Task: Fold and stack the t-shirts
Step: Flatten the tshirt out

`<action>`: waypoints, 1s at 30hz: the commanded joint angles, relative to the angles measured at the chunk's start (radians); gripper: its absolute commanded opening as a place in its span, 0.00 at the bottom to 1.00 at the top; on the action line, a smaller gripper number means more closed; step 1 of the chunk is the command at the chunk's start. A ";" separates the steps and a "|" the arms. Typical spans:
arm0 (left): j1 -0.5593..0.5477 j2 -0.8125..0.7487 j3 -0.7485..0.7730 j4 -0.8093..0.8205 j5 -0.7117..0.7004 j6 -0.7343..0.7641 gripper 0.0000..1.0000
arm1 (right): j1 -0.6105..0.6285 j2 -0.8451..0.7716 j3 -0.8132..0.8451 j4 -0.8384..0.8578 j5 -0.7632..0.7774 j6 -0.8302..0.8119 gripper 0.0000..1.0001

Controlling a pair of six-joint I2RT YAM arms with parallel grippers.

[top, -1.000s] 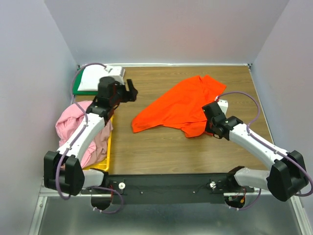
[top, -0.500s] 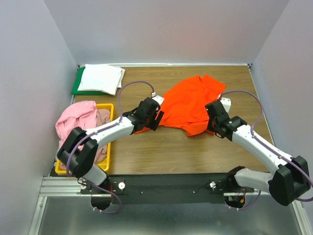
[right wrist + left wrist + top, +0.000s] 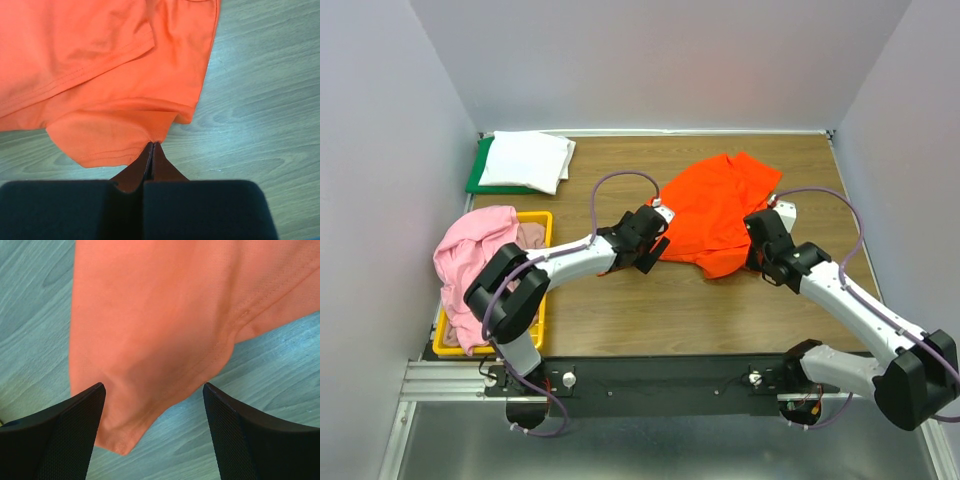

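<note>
Orange t-shirt [image 3: 712, 210]: plain bright cloth, rumpled, partly spread, stitched hems showing. Lies mid-right on table [image 3: 620, 315], long axis diagonal from near-left to far-right, pointed corner aimed near-left. Left gripper [image 3: 154, 386] jaws wide, straddling that corner, not clamped. Right gripper [image 3: 152, 146] closed tight, pinching the near-right hem. White t-shirt [image 3: 525, 160] folded flat on green t-shirt, far left. Light pink t-shirt [image 3: 470, 250] and mauve t-shirt [image 3: 528, 238] heaped in yellow bin [image 3: 544, 312], near left.
</note>
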 commanded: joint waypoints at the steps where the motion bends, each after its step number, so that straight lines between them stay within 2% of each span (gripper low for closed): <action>1: -0.022 0.006 0.031 0.000 -0.016 0.027 0.86 | -0.007 -0.025 -0.017 -0.013 -0.007 0.006 0.00; 6: -0.023 0.073 0.052 -0.006 -0.032 0.027 0.83 | -0.008 -0.036 -0.016 -0.013 -0.010 0.004 0.00; 8: -0.023 0.084 0.060 -0.014 -0.049 0.027 0.76 | -0.008 -0.046 -0.019 -0.013 -0.009 0.004 0.00; 9: -0.023 0.088 0.062 -0.017 -0.063 0.024 0.68 | -0.008 -0.053 -0.020 -0.013 -0.009 0.006 0.00; 12: -0.020 0.085 0.071 -0.009 -0.069 0.025 0.61 | -0.008 -0.060 -0.023 -0.013 -0.012 0.006 0.00; 15: -0.020 0.093 0.088 -0.009 -0.075 0.021 0.43 | -0.008 -0.060 -0.022 -0.013 -0.012 0.006 0.00; 16: -0.020 0.092 0.092 -0.011 -0.091 0.008 0.30 | -0.008 -0.063 -0.022 -0.013 -0.009 0.006 0.00; 18: -0.019 0.075 0.092 -0.005 -0.097 0.004 0.21 | -0.008 -0.071 -0.025 -0.013 -0.005 0.008 0.00; 20: -0.014 0.062 0.092 0.003 -0.094 -0.010 0.18 | -0.008 -0.074 -0.026 -0.013 -0.004 0.011 0.00; 23: 0.001 0.043 0.094 0.009 -0.085 -0.028 0.00 | -0.008 -0.077 -0.026 -0.013 -0.002 0.011 0.00; 30: 0.113 0.003 0.121 0.012 -0.046 -0.128 0.00 | -0.008 -0.088 -0.028 -0.013 0.013 0.014 0.00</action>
